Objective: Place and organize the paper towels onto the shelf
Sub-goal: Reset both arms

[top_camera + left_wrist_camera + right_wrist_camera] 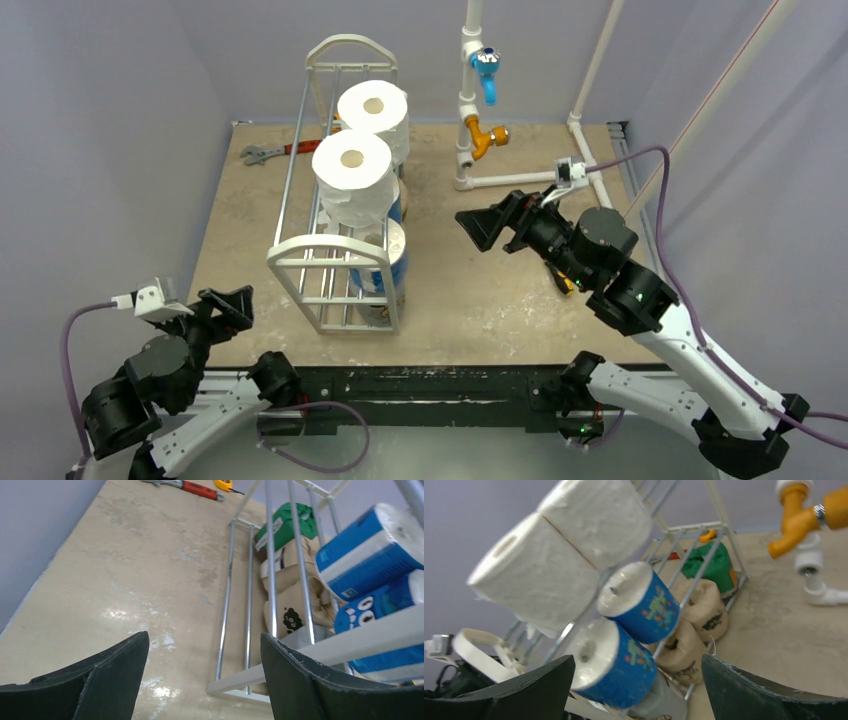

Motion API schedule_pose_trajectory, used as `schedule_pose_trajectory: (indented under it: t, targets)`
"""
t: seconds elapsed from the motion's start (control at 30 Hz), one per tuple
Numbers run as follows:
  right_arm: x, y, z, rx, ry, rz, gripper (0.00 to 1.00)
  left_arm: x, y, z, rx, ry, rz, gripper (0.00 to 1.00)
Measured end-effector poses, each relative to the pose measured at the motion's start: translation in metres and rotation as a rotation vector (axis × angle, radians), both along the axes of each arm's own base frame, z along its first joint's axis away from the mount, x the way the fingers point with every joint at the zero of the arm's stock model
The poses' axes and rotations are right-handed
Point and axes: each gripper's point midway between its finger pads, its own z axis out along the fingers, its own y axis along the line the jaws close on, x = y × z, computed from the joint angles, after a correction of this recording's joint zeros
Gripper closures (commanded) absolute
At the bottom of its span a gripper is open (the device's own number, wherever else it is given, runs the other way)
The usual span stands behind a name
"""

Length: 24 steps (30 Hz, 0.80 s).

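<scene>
Seemingly done: the paper towels (352, 172) sit tiered in the shelf (335, 240), both claws empty.
The risk is the two white rolls (372, 108) on the top rods: perched high and round, they could roll off if an arm brushes the frame. The right claw (638, 662), spread wide, hangs level at the shelf's 3 o'clock, facing the blue rolls (639, 602); the left claw (205, 642), also spread, hovers well above the table (125, 570) at 7 o'clock.

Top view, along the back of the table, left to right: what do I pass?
From left: wrench → shelf → orange fitting.
</scene>
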Motion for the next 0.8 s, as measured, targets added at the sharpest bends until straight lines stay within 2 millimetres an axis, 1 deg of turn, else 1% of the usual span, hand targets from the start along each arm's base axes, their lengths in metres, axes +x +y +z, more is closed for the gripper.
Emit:
schedule_pose_trajectory:
  t: [0.1,0.23,0.3,0.37,0.47,0.63,0.73,0.8]
  targets:
    - [0.001,-0.023,-0.041,-0.023,0.020,-0.095,0.01,0.001,0.011,-0.006,0.008,0.040,0.086,0.16]
    - [0.002,-0.044,-0.088,-0.053,0.056,-0.184,0.01,0.006,0.015,-0.011,0.051,0.107,0.179,0.14]
    - [0.004,-0.049,-0.104,-0.064,0.075,-0.215,0.01,0.009,0.015,-0.014,0.071,0.133,0.211,0.13]
    - [0.007,-0.052,-0.115,-0.070,0.094,-0.244,0.01,0.011,0.015,-0.015,0.084,0.155,0.245,0.11]
    - [0.012,-0.055,-0.124,-0.069,0.115,-0.281,0.01,0.012,0.018,-0.017,0.091,0.181,0.302,0.10]
    - [0.016,-0.056,-0.150,-0.094,0.153,-0.309,0.01,0.012,0.023,-0.014,0.045,0.180,0.367,0.09]
    - [0.015,-0.057,-0.162,-0.108,0.165,-0.313,0.01,0.011,0.025,-0.014,0.013,0.169,0.390,0.05]
    - [0.015,-0.058,-0.164,-0.111,0.168,-0.314,0.01,0.011,0.026,-0.014,0.001,0.165,0.399,0.02]
